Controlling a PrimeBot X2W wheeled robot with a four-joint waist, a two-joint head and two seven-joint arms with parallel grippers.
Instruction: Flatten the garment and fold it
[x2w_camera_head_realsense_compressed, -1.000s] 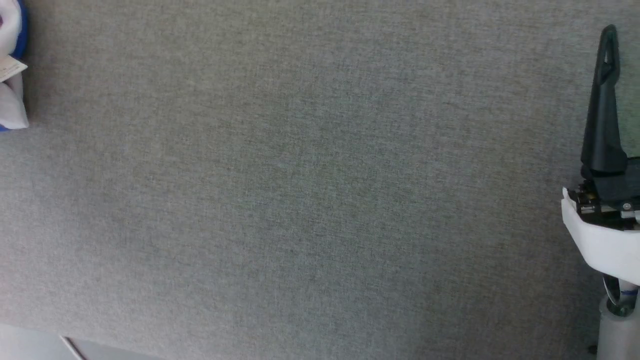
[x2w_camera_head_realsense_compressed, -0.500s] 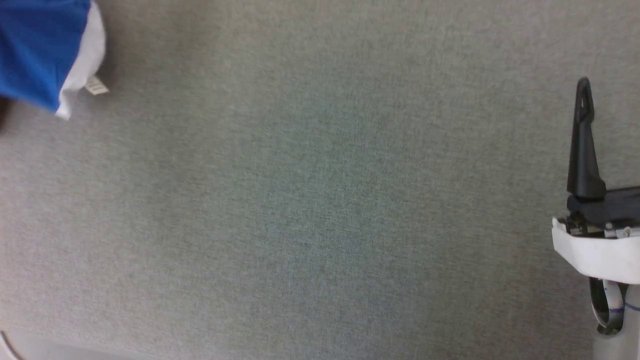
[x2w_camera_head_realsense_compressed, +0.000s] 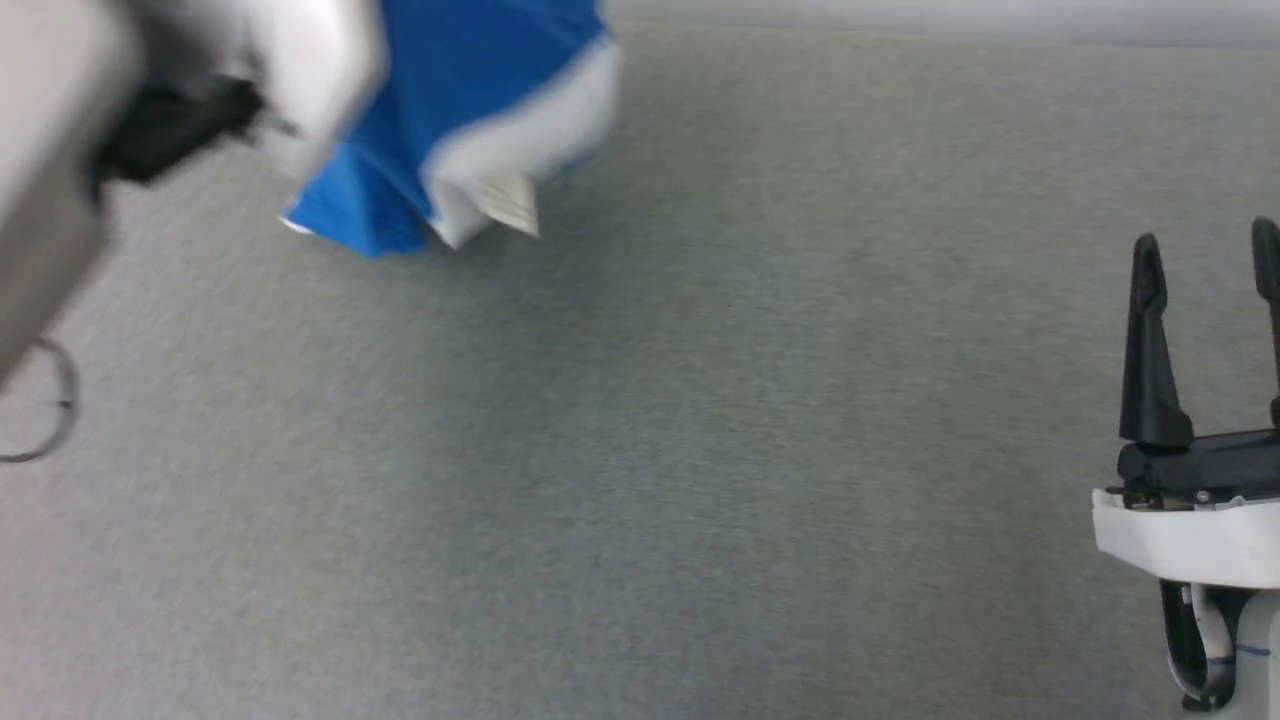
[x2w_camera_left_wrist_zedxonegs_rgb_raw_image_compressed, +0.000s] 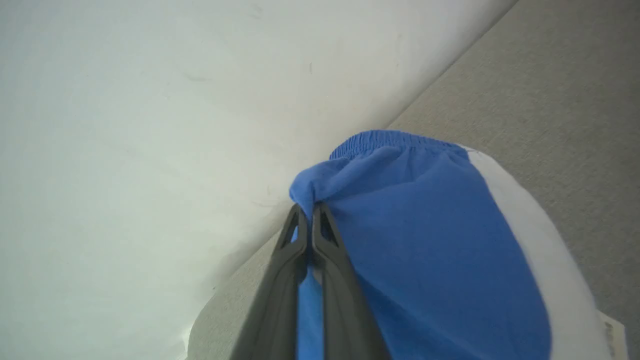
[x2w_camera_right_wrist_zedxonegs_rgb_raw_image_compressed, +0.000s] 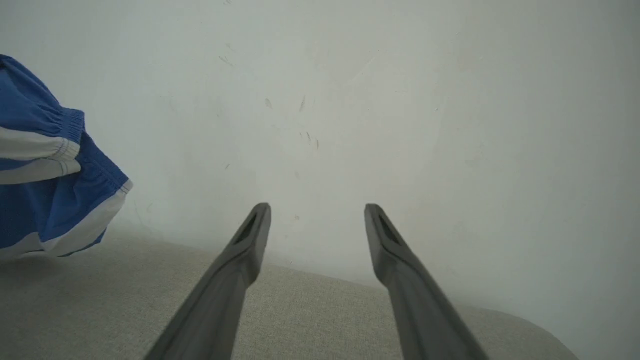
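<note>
The garment (x2w_camera_head_realsense_compressed: 460, 110), bright blue shorts with white stripes and a small label, hangs bunched at the upper left of the head view, its lowest folds close above the grey cloth surface (x2w_camera_head_realsense_compressed: 650, 450). My left gripper (x2w_camera_left_wrist_zedxonegs_rgb_raw_image_compressed: 308, 212) is shut on a blue fold of the garment (x2w_camera_left_wrist_zedxonegs_rgb_raw_image_compressed: 425, 240) just below the elastic waistband. The left arm is a blurred pale shape at the head view's left edge. My right gripper (x2w_camera_head_realsense_compressed: 1207, 260) stands open and empty at the right edge. In the right wrist view its fingers (x2w_camera_right_wrist_zedxonegs_rgb_raw_image_compressed: 250, 240) are spread, with the garment (x2w_camera_right_wrist_zedxonegs_rgb_raw_image_compressed: 45, 190) far to their left.
A pale wall (x2w_camera_right_wrist_zedxonegs_rgb_raw_image_compressed: 350, 100) rises behind the far edge of the grey cloth surface (x2w_camera_right_wrist_zedxonegs_rgb_raw_image_compressed: 100, 300). The wall also shows in the left wrist view behind the garment. A thin cable loop (x2w_camera_head_realsense_compressed: 50, 400) hangs at the head view's left edge.
The head camera has shifted, so the whole picture moved. The garment, held by my left gripper, has come further into view from the left. My right gripper now shows both fingers.
</note>
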